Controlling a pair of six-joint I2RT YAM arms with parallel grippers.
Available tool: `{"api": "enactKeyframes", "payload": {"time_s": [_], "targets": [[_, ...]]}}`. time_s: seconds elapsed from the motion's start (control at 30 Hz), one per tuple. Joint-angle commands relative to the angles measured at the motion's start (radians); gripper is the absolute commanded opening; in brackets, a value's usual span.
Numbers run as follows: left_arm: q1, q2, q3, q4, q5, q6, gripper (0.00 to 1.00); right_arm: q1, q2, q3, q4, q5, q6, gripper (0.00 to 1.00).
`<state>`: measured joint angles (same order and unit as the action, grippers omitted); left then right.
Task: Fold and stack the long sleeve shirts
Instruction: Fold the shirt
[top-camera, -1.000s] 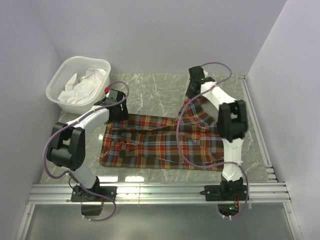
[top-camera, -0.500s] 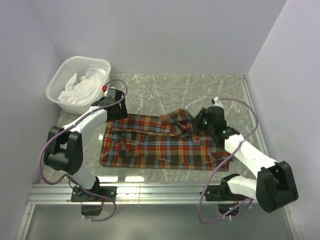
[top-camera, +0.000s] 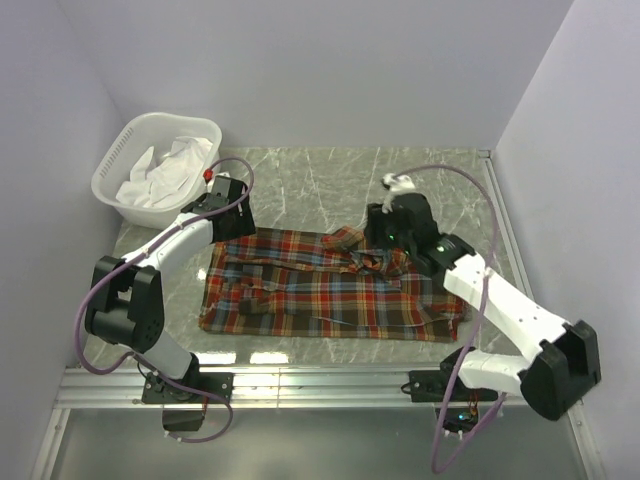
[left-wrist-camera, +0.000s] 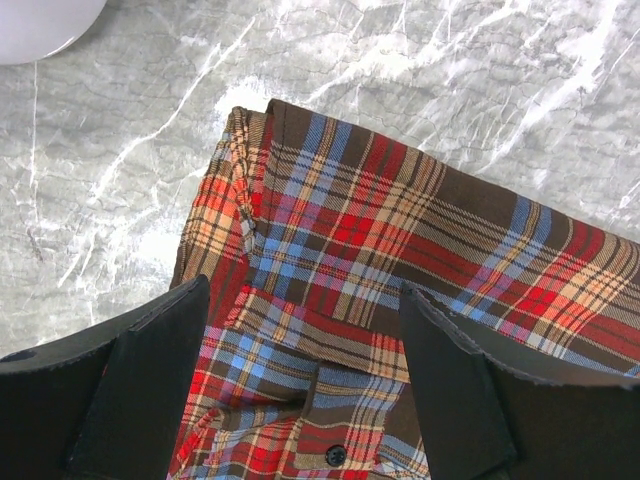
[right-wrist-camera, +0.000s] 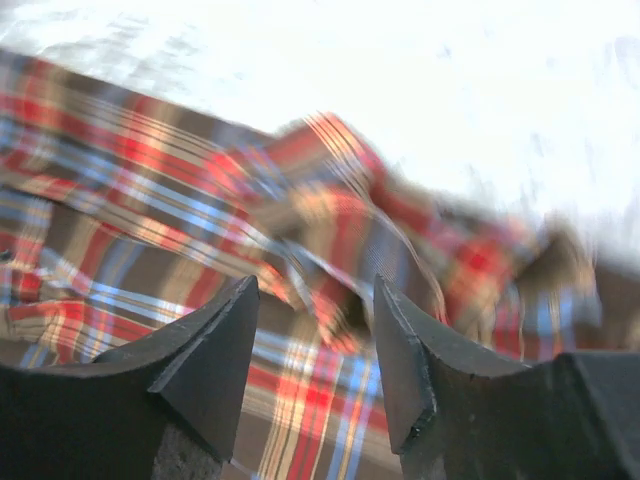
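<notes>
Plaid flannel long sleeve shirt (top-camera: 320, 295) in red, orange, blue and brown checks lies spread on the grey marble tabletop (top-camera: 300, 180). Body mostly flat, near hem fairly straight, some wrinkles left of its middle. Not folded yet. Step in hand looks like laying the sleeves in across the body.

At the shirt's far right, one bunched sleeve (top-camera: 355, 250) sits in a heap on the body, not flat. Right hand (top-camera: 380, 243) is just above that heap. Its wrist view is blurred but shows the fingers (right-wrist-camera: 210, 360) parted with a clear gap and no cloth between them, so empty as far as I can tell. The heap lies just beyond the fingertips.

At the shirt's far left corner, left hand (top-camera: 232, 222) hovers over the cloth, spread wide, gripping nothing. Its wrist view shows the hemmed corner ahead of the fingers (left-wrist-camera: 140, 380) and a small dark button (left-wrist-camera: 337, 455) between them.

Beyond the shirt's far left corner and apart from it stands a white plastic laundry basket (top-camera: 112, 160) with white cloth (top-camera: 165, 170) inside.

To do it well, my read:
- Right hand should pinch the cuff end, not the middle of the heap, then draw it flat across the body so no lump gets trapped.
- Left hand should pin or grip the corner edge, keeping the body from sliding during the pull.
- Risk: flannel clings, and catching two layers would drag the whole shirt out of square.
</notes>
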<state>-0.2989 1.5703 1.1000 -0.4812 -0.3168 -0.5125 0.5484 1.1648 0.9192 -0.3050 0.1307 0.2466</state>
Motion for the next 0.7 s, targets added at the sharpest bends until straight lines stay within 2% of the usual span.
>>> {"api": "enactKeyframes", "payload": {"time_s": [0.0, 0.13, 0.27, 0.4, 0.5, 0.67], "targets": [[-0.005, -0.029, 0.031, 0.006, 0.008, 0.002, 0.82, 0.074, 0.138, 0.162, -0.077, -0.019, -0.249, 0.59], [-0.005, -0.024, 0.032, 0.006, 0.016, 0.002, 0.82, 0.163, 0.291, 0.262, -0.114, 0.032, -0.38, 0.61], [-0.005, -0.021, 0.032, 0.004, 0.025, 0.003, 0.82, 0.191, 0.456, 0.4, -0.192, 0.062, -0.444, 0.62], [-0.005, -0.02, 0.031, 0.004, 0.028, 0.005, 0.82, 0.202, 0.62, 0.516, -0.2, 0.064, -0.477, 0.62], [-0.005, -0.016, 0.032, 0.001, 0.024, 0.005, 0.82, 0.211, 0.712, 0.573, -0.223, 0.11, -0.503, 0.62], [-0.005, -0.015, 0.037, -0.002, 0.025, 0.006, 0.82, 0.216, 0.777, 0.595, -0.235, 0.13, -0.524, 0.59]]}}
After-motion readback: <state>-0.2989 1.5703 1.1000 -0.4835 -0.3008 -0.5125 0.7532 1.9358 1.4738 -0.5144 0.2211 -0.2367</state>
